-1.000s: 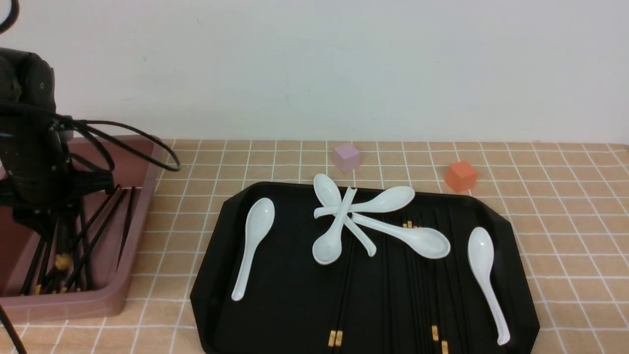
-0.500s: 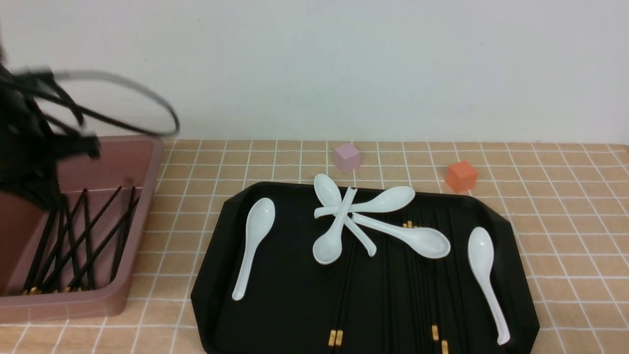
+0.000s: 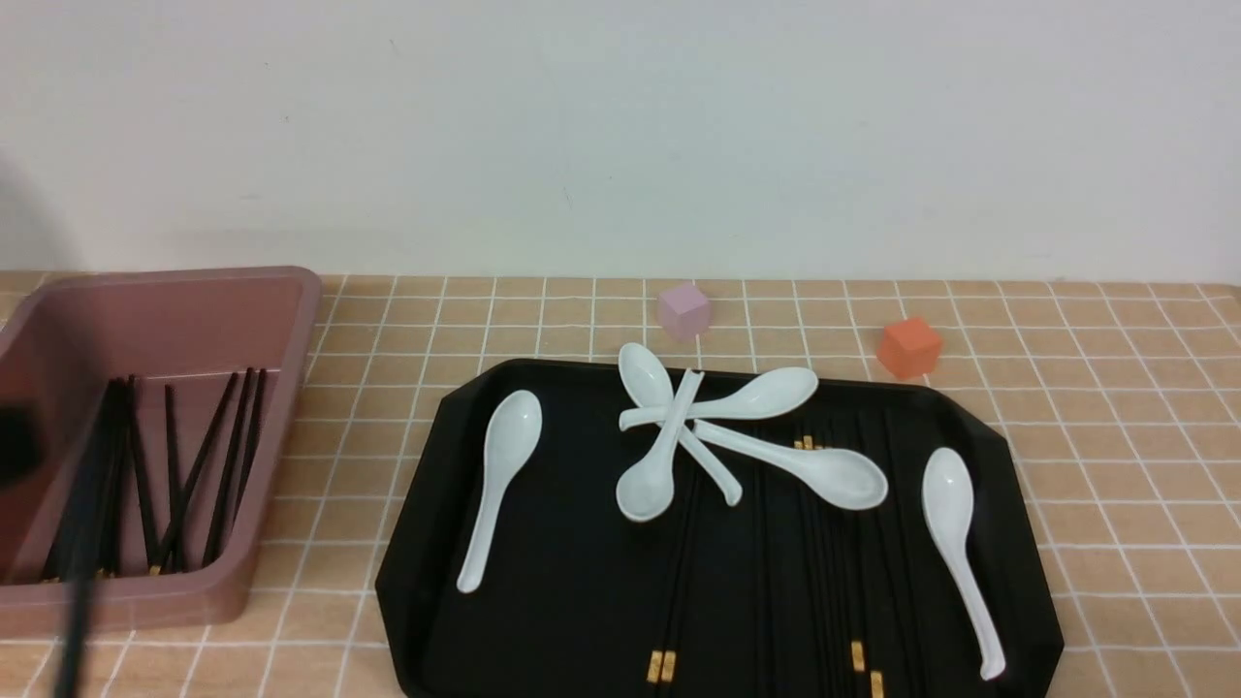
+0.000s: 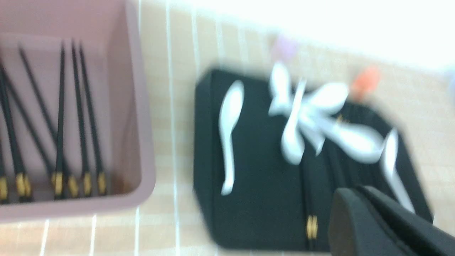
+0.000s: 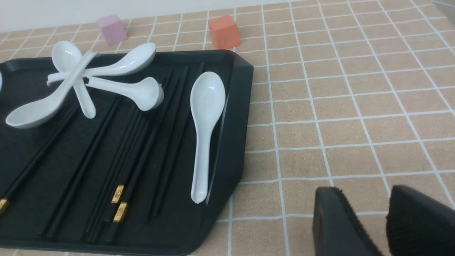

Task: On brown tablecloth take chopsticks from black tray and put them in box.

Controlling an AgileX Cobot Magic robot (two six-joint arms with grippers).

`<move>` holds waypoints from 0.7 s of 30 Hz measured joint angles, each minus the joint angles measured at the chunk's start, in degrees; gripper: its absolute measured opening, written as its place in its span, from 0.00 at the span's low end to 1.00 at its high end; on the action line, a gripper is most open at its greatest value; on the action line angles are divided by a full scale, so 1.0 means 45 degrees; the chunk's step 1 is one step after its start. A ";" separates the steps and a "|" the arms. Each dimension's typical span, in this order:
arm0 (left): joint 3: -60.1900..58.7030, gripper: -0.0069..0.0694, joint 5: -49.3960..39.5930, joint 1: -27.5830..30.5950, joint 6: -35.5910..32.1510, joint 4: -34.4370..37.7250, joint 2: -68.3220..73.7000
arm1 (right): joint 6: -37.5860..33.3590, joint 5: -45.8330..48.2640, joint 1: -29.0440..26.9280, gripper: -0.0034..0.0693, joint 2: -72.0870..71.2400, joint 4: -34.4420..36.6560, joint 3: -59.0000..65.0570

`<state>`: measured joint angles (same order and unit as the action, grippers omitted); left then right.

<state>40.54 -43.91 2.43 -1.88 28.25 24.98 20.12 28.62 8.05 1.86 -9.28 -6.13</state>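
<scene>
Right gripper (image 5: 382,227) hangs low over the brown tablecloth (image 5: 355,106), near and to the right of the black tray (image 5: 233,142), its fingers a little apart and holding nothing. Of the left gripper (image 4: 355,213), both blurred dark fingers show in its wrist view. The gripper is shut, and no stick is seen in it.

The job looks partly done. Several chopsticks (image 5: 133,160) lie lengthwise in the middle and right of the tray, some with their gold bands at the near end, others at the far end. Some run under the white spoons (image 5: 142,93), so those will likely be the awkward ones to lift. At the left, the box (image 3: 281,417) already holds a loose bundle of sticks (image 3: 228,456), gold ends near.

The cloth is a flat tan grid of thin white lines. Beyond the tray's far edge a pink cube (image 3: 684,310) and an orange cube (image 3: 909,347) sit on it, well apart. A plain pale wall (image 3: 620,126) stands behind them.
</scene>
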 joint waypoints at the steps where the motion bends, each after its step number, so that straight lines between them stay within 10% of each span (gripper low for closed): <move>1: -0.0183 0.07 0.0000 0.0000 0.0000 0.0000 -0.0242 | 0.0000 0.0000 0.0000 0.38 0.0000 0.0000 0.0000; 7: -0.3832 0.07 0.2500 0.0000 0.2261 -0.0005 -0.5406 | 0.0000 0.0000 0.0000 0.38 0.0000 0.0000 0.0000; 21: -0.4332 0.07 0.3528 0.0000 0.2559 -0.2515 -0.5728 | 0.0000 0.0010 0.0000 0.38 0.0000 0.0000 0.0000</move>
<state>21.04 -28.03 2.43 9.64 16.93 -0.79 20.12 28.67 8.05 1.86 -9.28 -6.13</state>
